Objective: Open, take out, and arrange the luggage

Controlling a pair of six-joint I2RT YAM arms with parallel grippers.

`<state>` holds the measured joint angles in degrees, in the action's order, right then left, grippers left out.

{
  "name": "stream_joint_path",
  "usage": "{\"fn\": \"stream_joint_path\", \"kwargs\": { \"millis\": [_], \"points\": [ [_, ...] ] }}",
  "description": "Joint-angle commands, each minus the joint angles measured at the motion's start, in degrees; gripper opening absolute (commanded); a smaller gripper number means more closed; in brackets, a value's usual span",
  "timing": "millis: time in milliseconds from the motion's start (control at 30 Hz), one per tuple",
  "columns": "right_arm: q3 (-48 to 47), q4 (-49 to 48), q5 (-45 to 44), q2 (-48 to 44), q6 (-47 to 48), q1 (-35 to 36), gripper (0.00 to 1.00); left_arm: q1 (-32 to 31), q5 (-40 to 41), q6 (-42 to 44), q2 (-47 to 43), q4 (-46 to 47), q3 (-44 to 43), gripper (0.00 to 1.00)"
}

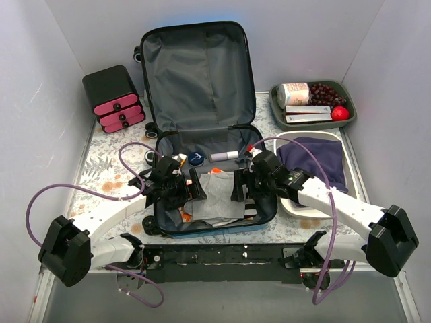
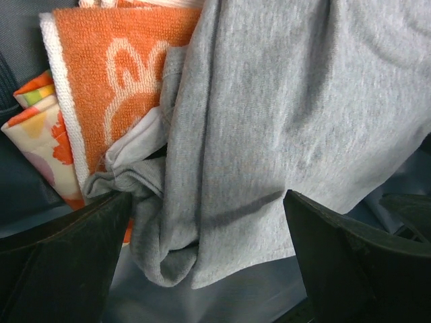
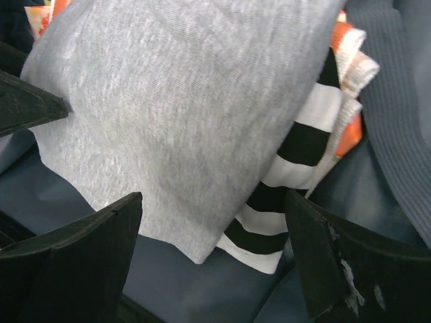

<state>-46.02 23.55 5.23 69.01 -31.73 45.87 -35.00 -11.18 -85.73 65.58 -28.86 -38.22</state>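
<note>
Diffuse, even light from above; shadows soft. Top view sharp, walls (image 1: 40, 81) leaning outward at the edges. Wrist views: grey cloth (image 2: 283, 121) crisp; near fingers (image 2: 60, 262) dark, slightly soft.

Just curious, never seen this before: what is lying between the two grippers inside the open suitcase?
A grey garment lies between the left gripper and the right gripper, clearest in the top view.

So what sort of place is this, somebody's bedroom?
Probably a robot test booth: plain pale walls enclose a floral-covered table with two white robot arms bolted at its near edge and an open dark grey hard-shell suitcase.
</note>
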Motion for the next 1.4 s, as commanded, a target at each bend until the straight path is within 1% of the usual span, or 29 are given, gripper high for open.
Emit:
{"fn": "stream_joint_path", "kwargs": {
  "millis": [0, 67, 167, 300, 400, 533, 667, 800, 1067, 1233, 1367],
  "points": [
    [-3.5, 5.8, -4.9, -2.7, 0.1, 0.2, 0.92, -0.4, 1.6, 0.6, -0.2, 0.5, 0.5, 0.98],
    [-3.5, 5.4, -4.9, -3.3, 1.0, 0.2, 0.92, -0.4, 1.8, 0.5, -0.1, 0.5, 0.5, 0.98],
    [-3.5, 2.6, -2.3, -3.9, 1.5, 0.2, 0.92, -0.5, 2.1, 0.3, 0.1, 0.5, 0.5, 0.98],
    [-4.0, -0.8, 0.1, -2.6, 2.0, 0.2, 0.92, -0.5, 2.5, 0.0, 0.3, 0.5, 0.4, 0.91],
    [-5.0, -0.4, -0.4, -0.6, 2.5, 0.2, 0.92, -0.5, 2.9, -0.5, 0.2, 0.5, 0.4, 0.85],
    [-5.0, -2.4, 0.2, 0.8, 2.6, 0.2, 0.92, -0.5, 3.4, -0.8, 0.2, 0.5, 0.5, 0.76],
    [-4.5, -4.3, 3.3, 2.2, 2.4, 0.2, 0.92, -0.5, 3.4, -1.0, 0.5, 0.5, 0.5, 0.73],
    [-4.4, -5.2, 4.9, 2.8, 1.8, 0.2, 0.92, -0.5, 3.4, -1.0, 0.7, 0.5, 0.4, 0.72],
    [-5.3, -8.2, 10.1, 1.5, 4.0, 0.5, 0.92, -0.5, 3.6, -0.9, 1.2, 0.5, 0.3, 0.72],
    [-5.0, -12.1, 16.8, 0.8, 2.8, 0.4, 0.92, -0.5, 3.8, -0.9, 1.7, 0.5, 0.2, 0.71],
    [-5.3, -13.9, 17.9, 0.9, 2.3, 0.5, 0.93, -0.5, 3.9, -1.0, 1.5, 0.5, 0.3, 0.71]
  ]
}}
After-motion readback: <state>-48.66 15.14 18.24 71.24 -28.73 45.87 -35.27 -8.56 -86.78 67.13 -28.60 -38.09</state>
